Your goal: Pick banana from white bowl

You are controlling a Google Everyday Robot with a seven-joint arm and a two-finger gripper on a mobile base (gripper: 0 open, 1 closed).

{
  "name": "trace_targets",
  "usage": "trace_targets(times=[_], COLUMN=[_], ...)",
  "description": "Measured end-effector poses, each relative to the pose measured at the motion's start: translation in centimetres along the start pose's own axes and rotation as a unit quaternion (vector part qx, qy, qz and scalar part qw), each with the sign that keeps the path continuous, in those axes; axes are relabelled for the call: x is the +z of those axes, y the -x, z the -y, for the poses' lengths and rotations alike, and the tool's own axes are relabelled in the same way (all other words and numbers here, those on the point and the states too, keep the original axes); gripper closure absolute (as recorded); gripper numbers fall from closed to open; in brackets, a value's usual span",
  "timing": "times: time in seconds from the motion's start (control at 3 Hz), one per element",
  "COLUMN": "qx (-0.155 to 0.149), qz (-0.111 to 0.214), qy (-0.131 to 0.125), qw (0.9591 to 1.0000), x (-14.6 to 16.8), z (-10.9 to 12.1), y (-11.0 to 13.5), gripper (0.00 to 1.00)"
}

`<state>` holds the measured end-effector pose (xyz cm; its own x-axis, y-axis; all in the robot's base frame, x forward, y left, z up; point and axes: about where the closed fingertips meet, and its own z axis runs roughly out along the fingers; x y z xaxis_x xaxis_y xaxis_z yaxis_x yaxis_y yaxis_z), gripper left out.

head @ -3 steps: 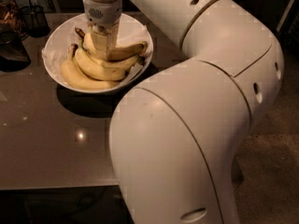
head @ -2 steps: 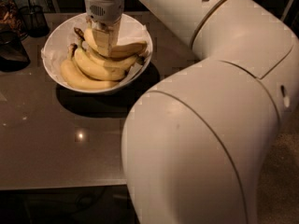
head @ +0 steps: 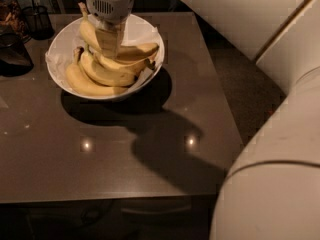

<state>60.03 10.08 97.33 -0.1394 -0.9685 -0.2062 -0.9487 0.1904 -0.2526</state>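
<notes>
The white bowl (head: pixel 56 77), lined with crumpled white paper, stands at the far left of the dark table (head: pixel 100 159). It holds several yellow bananas (head: pixel 95 81). My gripper (head: pixel 110 46) reaches straight down into the bowl from the top of the view. It is shut on one banana (head: pixel 88 34), which is tilted up, with its stem end rising above the bowl's far rim. The lower end of that banana is hidden behind the fingers (head: pixel 111 34).
A dark wire-mesh cup (head: pixel 37 19) and a dark glass vessel (head: pixel 12 54) stand left of the bowl near the table's left edge. My own white arm segments (head: pixel 280 174) fill the right side. The table's right edge borders dark floor.
The banana in the gripper now stands tilted up, its stem above the rim. The arm's large segments have swung out to the right, uncovering more of the table.
</notes>
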Motion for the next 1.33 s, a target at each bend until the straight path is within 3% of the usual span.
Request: trace_targets(times=[0.33,0.67,1.33], qx=[-0.006,-0.013,-0.020], qz=[-0.003,-0.013,-0.017], qy=[-0.001,0.000,0.019], qw=[1.0000,0.9998,0.9995], x=[-0.2,-0.8,-3.3], z=[-0.2,-2.3,-9.4], y=[0.1,0.3,-0.2], gripper=[1.00,1.00,1.00])
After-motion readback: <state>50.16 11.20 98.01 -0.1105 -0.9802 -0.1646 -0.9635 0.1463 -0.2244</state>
